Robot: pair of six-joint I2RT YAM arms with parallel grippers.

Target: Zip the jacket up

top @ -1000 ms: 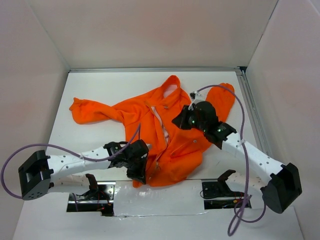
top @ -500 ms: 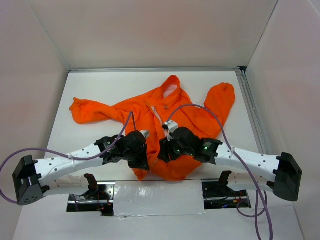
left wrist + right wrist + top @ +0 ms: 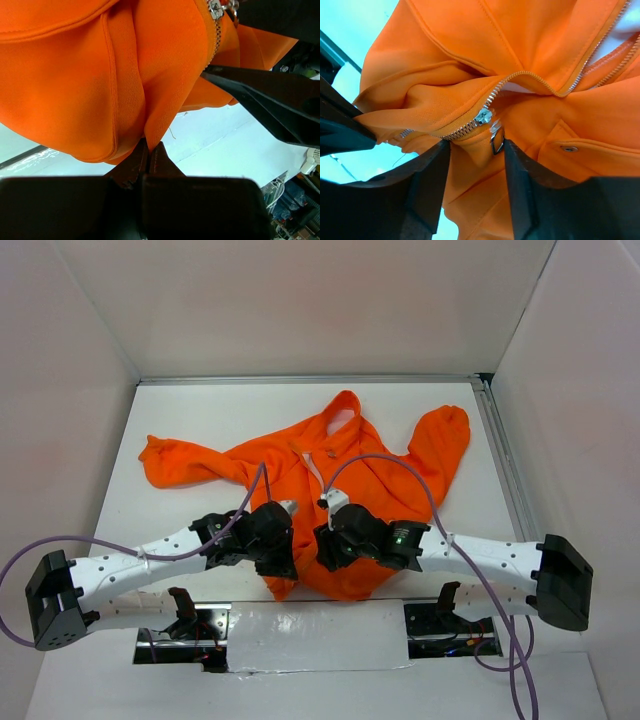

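The orange jacket [image 3: 345, 475] lies spread on the white table, collar far, hem near. My left gripper [image 3: 283, 575] is shut on the jacket's bottom hem [image 3: 150, 125], which hangs pinched between its fingers. My right gripper [image 3: 322, 552] is open just right of it, over the lower front. In the right wrist view the silver zipper slider [image 3: 484, 118] and its pull tab [image 3: 496, 140] sit between the open fingers [image 3: 427, 175], the tab close to the right finger. The zipper teeth [image 3: 545, 82] are joined below the slider and split above it.
A jacket sleeve [image 3: 185, 462] stretches to the far left and another [image 3: 445, 440] to the far right. A metal rail [image 3: 505, 470] runs along the table's right edge. White walls enclose the table. The right arm's finger [image 3: 265, 105] shows in the left wrist view.
My right arm has swung from the upper middle of the jacket down to the lower front beside the left gripper. The left gripper has lifted and shifted slightly with the hem.
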